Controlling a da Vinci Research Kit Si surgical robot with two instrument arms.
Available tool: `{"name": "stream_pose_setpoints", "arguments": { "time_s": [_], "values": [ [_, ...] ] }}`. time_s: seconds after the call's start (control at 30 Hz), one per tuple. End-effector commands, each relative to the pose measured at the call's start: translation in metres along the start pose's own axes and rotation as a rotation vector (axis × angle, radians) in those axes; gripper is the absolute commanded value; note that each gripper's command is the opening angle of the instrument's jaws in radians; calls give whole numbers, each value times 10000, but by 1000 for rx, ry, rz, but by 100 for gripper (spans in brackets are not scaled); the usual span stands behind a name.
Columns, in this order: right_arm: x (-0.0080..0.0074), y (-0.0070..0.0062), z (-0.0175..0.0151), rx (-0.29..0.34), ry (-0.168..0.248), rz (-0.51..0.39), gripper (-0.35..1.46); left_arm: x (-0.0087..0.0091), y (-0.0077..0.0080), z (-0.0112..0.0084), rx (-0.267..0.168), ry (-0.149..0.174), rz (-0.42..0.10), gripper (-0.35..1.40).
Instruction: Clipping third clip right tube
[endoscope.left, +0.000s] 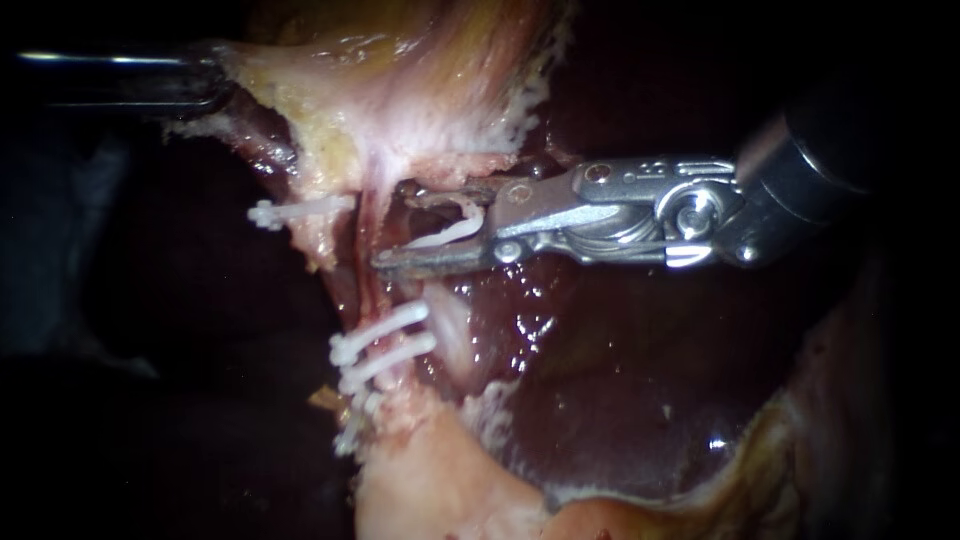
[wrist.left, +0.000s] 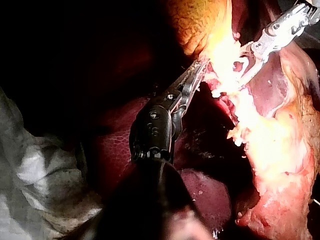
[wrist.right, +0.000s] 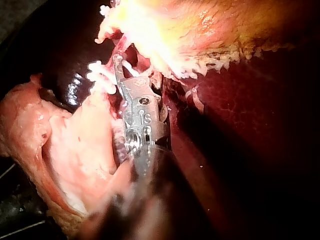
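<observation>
1. Currently the right instrument (endoscope.left: 395, 228) has its jaws spread, carrying an open clip (endoscope.left: 452, 230) seated against both.
2. That clip sits among the strands just under the pale tissue (endoscope.left: 400, 110), above two closed clips (endoscope.left: 385, 325) on a tube (endoscope.left: 367, 288). Can't tell which tube it straddles.
3. A separate clip (endoscope.left: 300, 212) sits further left.
4. The left instrument (wrist.left: 200, 67) has its jaws clamped on the pale tissue edge.

Liver (wrist.left: 200, 192), apparently on pale cloth (wrist.left: 35, 175)
</observation>
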Motion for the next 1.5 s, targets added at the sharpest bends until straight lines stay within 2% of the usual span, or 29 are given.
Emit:
{"name": "stream_pose_setpoints", "arguments": {
  "time_s": [0.03,0.33,0.7,0.93,1.27,1.5],
  "values": [
    [0,0,0,0,0,0,45,0,0,0,0,0,0,-35],
    [-2,-1,-5,3,0,-2,45,0,0,0,0,0,0,-35],
    [-15,-8,-45,28,-3,-10,46,0,0,0,0,0,0,-35],
    [-19,-16,-59,39,-2,-14,46,0,0,0,0,0,0,-35],
    [-13,-34,-64,100,34,-19,47,0,-2,0,0,0,0,-35],
    [-9,-35,-52,117,51,-11,47,-1,-2,0,1,0,0,-35]
  ]
}}
